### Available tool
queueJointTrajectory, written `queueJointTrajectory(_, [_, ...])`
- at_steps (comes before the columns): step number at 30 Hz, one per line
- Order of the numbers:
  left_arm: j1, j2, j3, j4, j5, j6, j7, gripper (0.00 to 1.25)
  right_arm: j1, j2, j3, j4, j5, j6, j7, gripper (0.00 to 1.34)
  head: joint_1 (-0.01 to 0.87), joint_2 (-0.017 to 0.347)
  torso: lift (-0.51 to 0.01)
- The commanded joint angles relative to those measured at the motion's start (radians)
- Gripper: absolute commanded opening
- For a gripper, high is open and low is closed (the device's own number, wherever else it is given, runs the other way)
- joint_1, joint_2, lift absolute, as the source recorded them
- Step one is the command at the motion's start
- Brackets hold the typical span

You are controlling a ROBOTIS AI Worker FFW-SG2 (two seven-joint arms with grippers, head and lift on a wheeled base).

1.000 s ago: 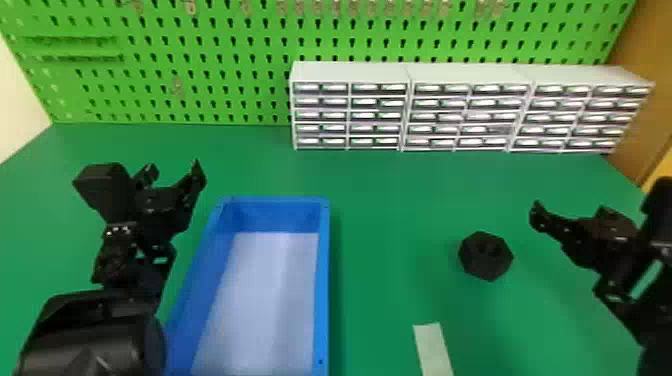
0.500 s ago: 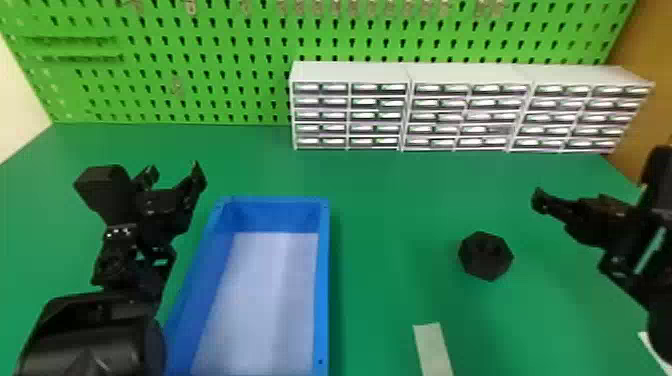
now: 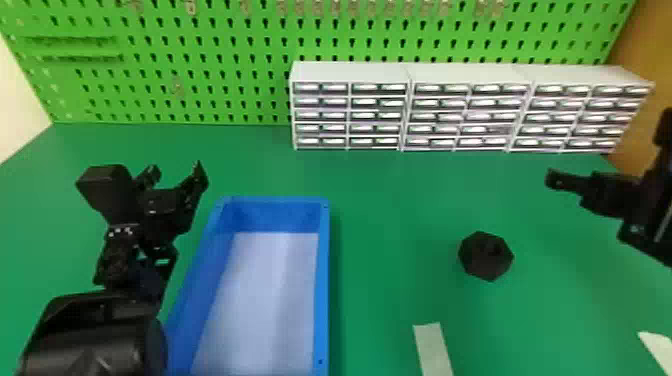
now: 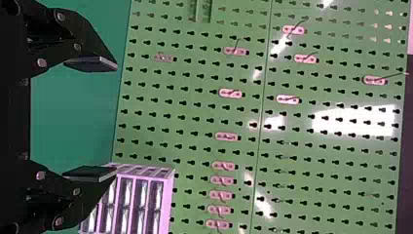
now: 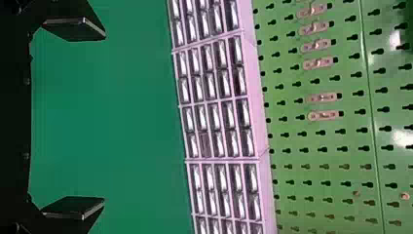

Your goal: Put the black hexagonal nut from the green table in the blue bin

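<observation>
Nearest, at the left, the black forearm [image 3: 92, 340] of the left arm comes in from the bottom edge. At the right of the blue bin there are two pale strips [image 3: 432, 350] near the bottom edge, one of them at the right corner. The bin [image 3: 323, 280] lies lengthwise from near to far; its near end is cut by the view's edge, and its right rim is fully apart from the nut. Between this rim and the black hexagonal nut [image 3: 485, 257] is a wide band of the green table [image 3: 390, 240], so the nut rests on the table, well apart to the right of the bin.

The nut lies flat, and its hole faces up, a little towards the far right. Its outline is about as wide as deep, so I cannot tell a long axis; one corner points left, towards the bin.

The left gripper [image 3: 174, 177] is just left of the bin's far left corner, its jaws opened wide, with nothing between them. The right gripper [image 3: 560, 180] is farther than the nut and to its right; the right wrist view shows its jaws also widely parted and holding nothing.

Farthest, white drawer cabinets [image 3: 410, 72] stand along the green pegboard [image 3: 225, 70].
</observation>
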Motion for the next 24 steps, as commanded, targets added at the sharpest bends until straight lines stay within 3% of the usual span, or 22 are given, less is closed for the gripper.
queueJointTrajectory(1, [0.000, -0.003, -0.003, 0.000, 0.000, 0.000, 0.000, 0.76, -0.050, -0.015, -0.003, 0.028, 0.006, 0.056, 0.000, 1.23, 0.686, 0.051, -0.097])
queueJointTrajectory(8, [-0.001, -0.003, -0.009, 0.000, 0.000, 0.000, 0.000, 0.76, -0.101, -0.045, 0.008, 0.090, -0.003, 0.127, 0.000, 1.23, 0.686, 0.051, -0.097])
queueJointTrajectory(20, [0.003, -0.003, -0.009, 0.000, 0.000, 0.000, 0.000, 0.76, -0.153, -0.062, 0.028, 0.258, -0.058, 0.153, 0.000, 1.23, 0.686, 0.051, -0.097])
queueJointTrajectory(24, [0.003, -0.003, -0.008, 0.000, -0.002, 0.000, 0.000, 0.76, -0.184, -0.085, 0.065, 0.311, -0.075, 0.186, 0.000, 1.23, 0.686, 0.051, -0.097])
